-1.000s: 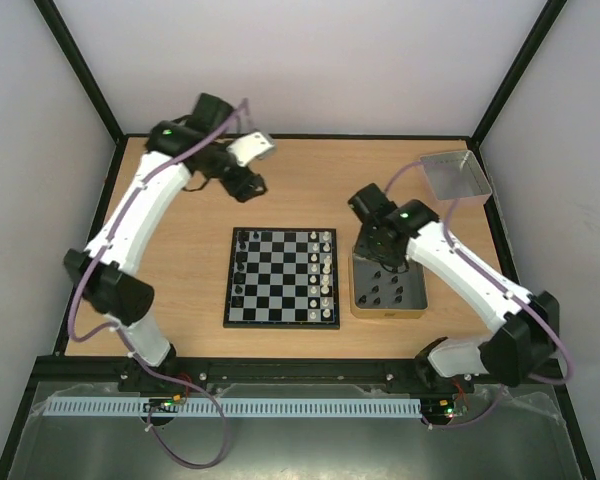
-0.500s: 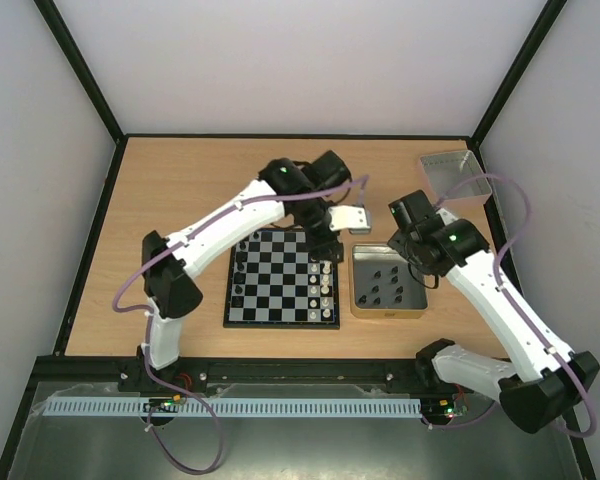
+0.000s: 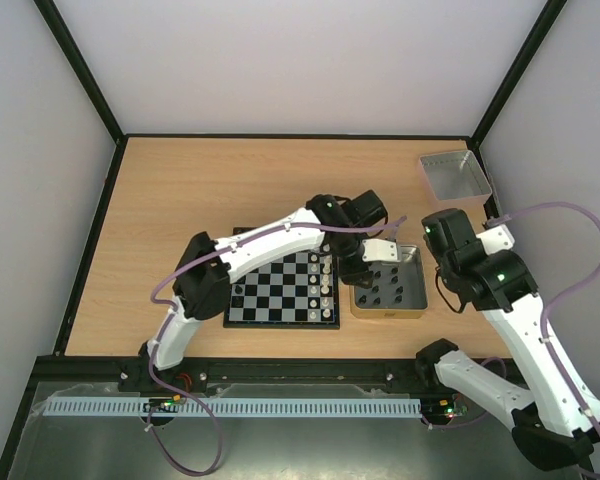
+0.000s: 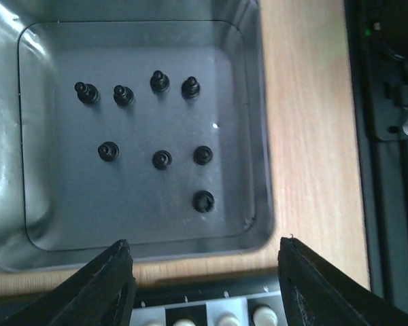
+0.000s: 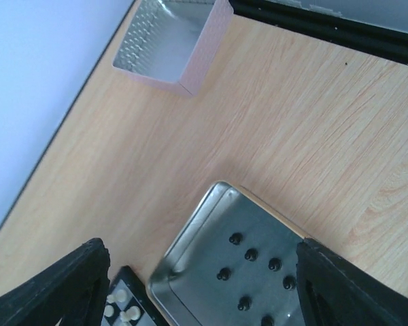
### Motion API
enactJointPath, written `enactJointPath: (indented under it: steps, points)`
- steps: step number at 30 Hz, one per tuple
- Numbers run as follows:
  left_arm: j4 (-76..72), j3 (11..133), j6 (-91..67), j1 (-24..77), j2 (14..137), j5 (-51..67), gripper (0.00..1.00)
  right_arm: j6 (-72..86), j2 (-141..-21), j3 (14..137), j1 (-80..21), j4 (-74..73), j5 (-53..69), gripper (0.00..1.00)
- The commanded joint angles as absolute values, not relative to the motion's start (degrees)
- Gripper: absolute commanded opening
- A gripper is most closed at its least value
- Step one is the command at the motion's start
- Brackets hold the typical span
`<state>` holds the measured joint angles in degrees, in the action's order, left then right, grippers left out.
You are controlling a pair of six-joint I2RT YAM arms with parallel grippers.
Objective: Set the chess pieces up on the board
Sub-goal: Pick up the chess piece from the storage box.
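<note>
The board (image 3: 280,300) lies mid-table, with black chess pieces (image 3: 239,285) along its left side and white ones (image 3: 326,283) along its right. My left arm reaches across it. The left gripper (image 3: 363,272) hangs open over the near-left edge of the gold-rimmed tin (image 3: 417,300). In the left wrist view, several black pieces (image 4: 162,159) stand in the tin (image 4: 258,170) ahead of the empty left gripper (image 4: 205,285). My right gripper (image 3: 443,234) is raised to the right of the tin, open. Through its wrist view, the right gripper (image 5: 204,292) frames the tin (image 5: 190,251) and black pieces (image 5: 251,255).
A clear grey tray (image 3: 455,173) sits at the back right corner, also in the right wrist view as the tray (image 5: 170,41). A corner of the board with white pieces (image 5: 122,307) shows at the lower left there. Black frame rails border the table.
My left arm swung from the back left across the board to the tin, its jaws narrowing a little. My right arm lifted up and right away from the tin, its jaws widening.
</note>
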<state>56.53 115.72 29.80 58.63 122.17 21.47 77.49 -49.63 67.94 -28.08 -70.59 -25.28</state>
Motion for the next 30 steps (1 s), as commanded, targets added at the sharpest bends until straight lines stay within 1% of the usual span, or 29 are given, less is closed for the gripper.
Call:
enactJointPath:
  steps: [1,4,7,14,19,24,30]
  points:
    - [49.69,114.84,27.1,59.34,125.93,19.22,0.58,81.33,-47.88,70.46,-27.77,-72.02,-30.16,0.72]
    - [49.27,116.45,26.81,59.8,129.4,18.51,0.57,80.44,-46.34,72.62,-27.76,-69.96,-30.95,0.71]
    - [49.14,117.23,26.38,60.0,131.85,18.92,0.55,76.31,-43.79,74.34,-27.77,-64.69,-31.11,0.72]
    - [48.66,117.31,26.3,60.29,134.89,18.9,0.55,64.65,-44.99,79.65,-27.77,-55.04,-24.85,0.72]
    - [49.01,118.03,26.35,60.34,136.42,18.74,0.55,62.86,-46.11,81.19,-27.77,-56.22,-24.39,0.72]
    - [50.47,118.99,26.86,60.51,137.65,18.64,0.5,62.57,-45.58,80.23,-27.77,-57.18,-24.61,0.72]
    - [52.35,118.64,27.26,60.95,137.29,18.81,0.51,62.24,-45.94,79.86,-27.77,-57.22,-23.79,0.72]
